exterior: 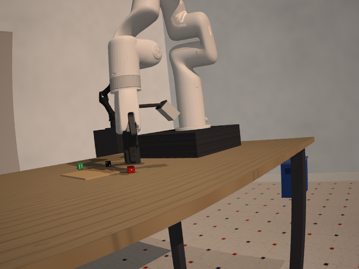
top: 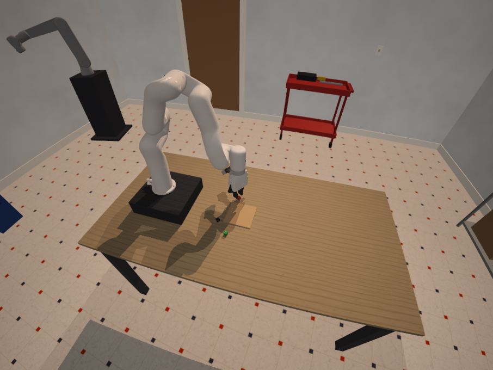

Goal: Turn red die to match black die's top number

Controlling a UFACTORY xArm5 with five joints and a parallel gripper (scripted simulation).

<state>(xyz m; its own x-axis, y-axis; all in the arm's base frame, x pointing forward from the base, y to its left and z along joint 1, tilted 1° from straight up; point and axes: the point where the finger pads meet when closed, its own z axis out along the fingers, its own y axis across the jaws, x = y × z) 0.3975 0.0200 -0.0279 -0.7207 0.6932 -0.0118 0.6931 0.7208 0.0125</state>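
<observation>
End effector (exterior: 133, 161) partly open, apparently empty, red die (exterior: 131, 169) beside mat (exterior: 84, 174) edge

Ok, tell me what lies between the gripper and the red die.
Nothing. In the exterior view the open gripper hangs close by the red die, with only a sliver of shaded table between them.
</observation>
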